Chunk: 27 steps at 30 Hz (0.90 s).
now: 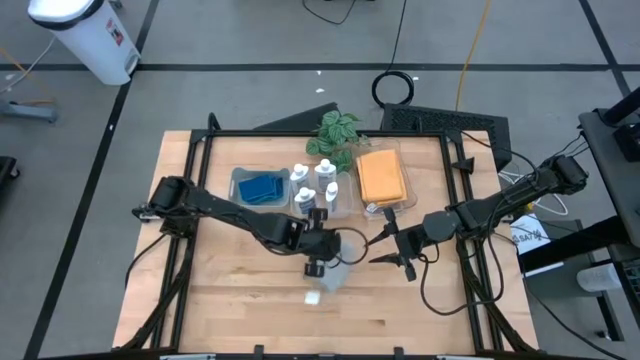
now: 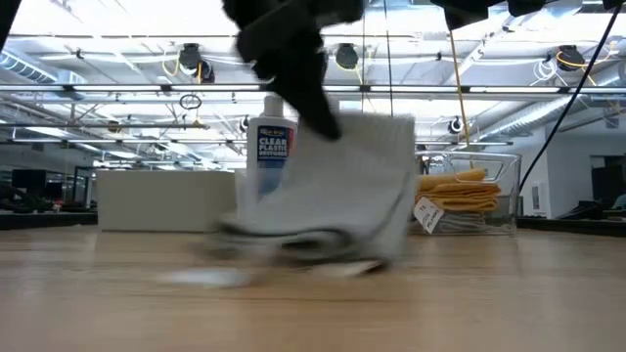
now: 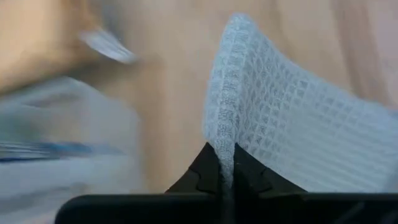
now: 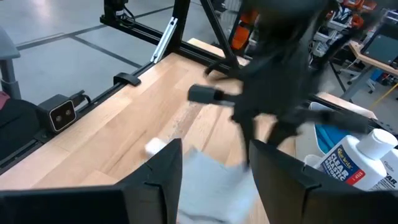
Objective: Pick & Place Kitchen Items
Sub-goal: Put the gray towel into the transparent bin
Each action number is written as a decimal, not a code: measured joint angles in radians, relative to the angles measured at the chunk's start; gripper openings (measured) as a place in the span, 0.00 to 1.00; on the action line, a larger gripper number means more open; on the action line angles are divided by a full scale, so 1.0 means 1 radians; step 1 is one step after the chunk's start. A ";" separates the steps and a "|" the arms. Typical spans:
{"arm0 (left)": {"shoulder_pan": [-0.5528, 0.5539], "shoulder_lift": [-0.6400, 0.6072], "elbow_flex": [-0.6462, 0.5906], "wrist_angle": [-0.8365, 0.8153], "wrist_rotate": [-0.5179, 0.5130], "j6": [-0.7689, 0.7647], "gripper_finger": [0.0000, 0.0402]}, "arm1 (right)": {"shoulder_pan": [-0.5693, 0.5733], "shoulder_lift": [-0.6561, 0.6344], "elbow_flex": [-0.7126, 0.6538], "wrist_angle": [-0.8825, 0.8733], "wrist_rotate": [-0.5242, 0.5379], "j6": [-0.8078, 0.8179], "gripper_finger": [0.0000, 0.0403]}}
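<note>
My left gripper (image 1: 318, 262) is over the middle of the table, shut on a pale grey-blue waffle cloth (image 1: 337, 273), which also shows in the low view (image 2: 352, 176). My right gripper (image 1: 381, 247) is open and empty just to the cloth's right, its fingers pointing at the cloth (image 4: 208, 180). Blue sponges (image 1: 262, 187) lie in the left clear bin. White squeeze bottles (image 1: 315, 183) stand in the middle bin. An orange folded cloth (image 1: 383, 177) lies in the right bin. The dark green cloth is not in view. My left gripper pinches the cloth's upper folded edge (image 3: 222, 146) between its two fingers, which come from above and point down. The cloth hangs below the fingers. Its lower end (image 2: 293, 240) lies bunched on the table.
The three clear bins stand in a row at the far side, with a green leafy plant (image 1: 336, 132) behind them. A small white thing (image 1: 312, 297) lies on the wood near the cloth. Bare wood shows at the near side (image 1: 240, 300).
</note>
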 joint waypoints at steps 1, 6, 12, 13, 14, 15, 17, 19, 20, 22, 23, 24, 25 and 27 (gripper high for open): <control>0.001 -0.005 0.012 0.009 -0.030 0.003 0.03 | 0.000 0.000 0.000 -0.001 0.000 0.000 0.40; -0.002 -0.008 0.066 0.039 -0.130 0.023 0.05 | -0.003 0.000 0.000 0.001 0.002 0.104 0.39; -0.001 -0.008 0.071 0.125 -0.174 0.018 0.03 | -0.022 0.000 0.000 0.030 0.006 0.158 0.40; 0.000 -0.008 0.071 0.127 -0.172 0.022 0.03 | -0.024 0.000 0.000 0.034 0.007 0.158 0.41; -0.001 -0.008 0.071 0.127 -0.170 0.027 0.03 | -0.028 0.000 0.000 0.035 0.010 0.158 0.42; -0.001 -0.008 0.071 0.127 -0.169 0.030 0.04 | -0.029 0.000 0.000 0.034 0.021 0.157 0.44; -0.002 -0.008 0.071 0.125 -0.167 0.028 0.05 | -0.030 0.000 0.000 0.034 0.027 0.131 0.49; -0.002 -0.008 0.071 0.127 -0.166 0.026 0.05 | -0.030 0.000 0.004 0.031 0.028 0.112 0.56; -0.002 -0.008 0.071 0.128 -0.166 0.026 0.04 | -0.028 0.001 0.014 0.022 0.029 0.108 0.60; -0.002 -0.008 0.071 0.127 -0.164 0.026 0.03 | -0.028 0.001 0.047 -0.001 0.049 0.124 0.68; -0.001 -0.008 0.071 0.127 -0.158 0.027 0.03 | -0.028 0.001 0.071 -0.033 0.070 0.141 0.71; -0.001 -0.008 0.071 0.127 -0.154 0.028 0.03 | -0.030 0.007 0.099 -0.081 0.096 0.158 0.74; -0.001 -0.008 0.071 0.129 -0.155 0.029 0.03 | -0.037 0.018 0.130 -0.139 0.128 0.173 0.77; 0.000 -0.008 0.071 0.144 -0.157 0.036 0.03 | -0.055 0.053 0.182 -0.256 0.171 0.209 0.81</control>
